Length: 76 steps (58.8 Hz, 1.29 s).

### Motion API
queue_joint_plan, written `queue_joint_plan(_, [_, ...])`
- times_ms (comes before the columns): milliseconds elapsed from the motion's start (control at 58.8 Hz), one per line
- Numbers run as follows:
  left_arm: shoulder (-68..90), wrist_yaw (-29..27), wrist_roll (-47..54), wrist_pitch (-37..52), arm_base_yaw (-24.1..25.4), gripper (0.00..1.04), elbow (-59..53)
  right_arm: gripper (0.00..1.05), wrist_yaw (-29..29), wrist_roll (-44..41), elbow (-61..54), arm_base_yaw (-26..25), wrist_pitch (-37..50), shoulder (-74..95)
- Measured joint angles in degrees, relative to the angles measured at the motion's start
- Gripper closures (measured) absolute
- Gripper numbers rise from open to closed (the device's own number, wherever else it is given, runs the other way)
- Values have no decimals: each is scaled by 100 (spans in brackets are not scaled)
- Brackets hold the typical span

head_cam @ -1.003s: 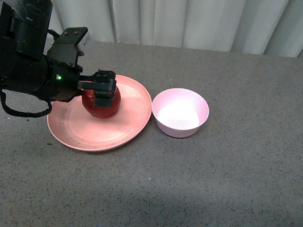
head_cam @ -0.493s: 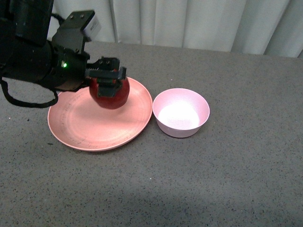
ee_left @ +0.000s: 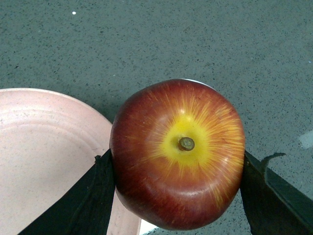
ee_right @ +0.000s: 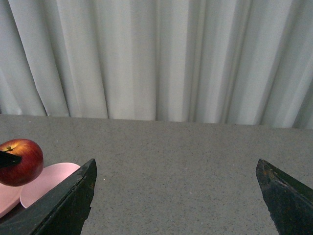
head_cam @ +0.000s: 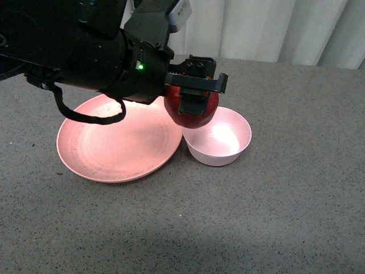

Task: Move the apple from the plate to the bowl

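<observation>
Your left tool (head_cam: 194, 103) is clamped on the apple (head_cam: 194, 121), one finger on each flank, stem pointing straight up at the wrist camera. The apple hangs clear of the plate (head_cam: 108, 148), over the left part of the bowl's (head_cam: 225, 151) rim. The bowl's centre therefore lies a little further toward the right edge of the bench, and that sideways offset is what your next move turns on. The left arm already carries the fruit. The right tool (ee_right: 178, 196) waits well apart near the right edge, its fingers spread wide and empty. From the left wrist the apple hides nearly all of the bowl, leaving only slivers of pale rim. You cannot read its height above the rim, and the front view hides the far finger.
</observation>
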Motion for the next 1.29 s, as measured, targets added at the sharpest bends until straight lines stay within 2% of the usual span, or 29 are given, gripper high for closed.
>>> queue_joint_plan(391, [772,-125,-48,-44,-365,41,660,9,0,0,0,0,0,0])
queue_joint_plan(1122, [1478,-297,-197,155,-514,41,927,9,0,0,0,0,0,0])
queue_joint_plan(1156, [1486,-334,-208,181,-514,39,927,9,0,0,0,0,0,0])
queue_joint_plan(1292, [1484,-361,-197,258,-511,18,914,9,0,0,0,0,0,0])
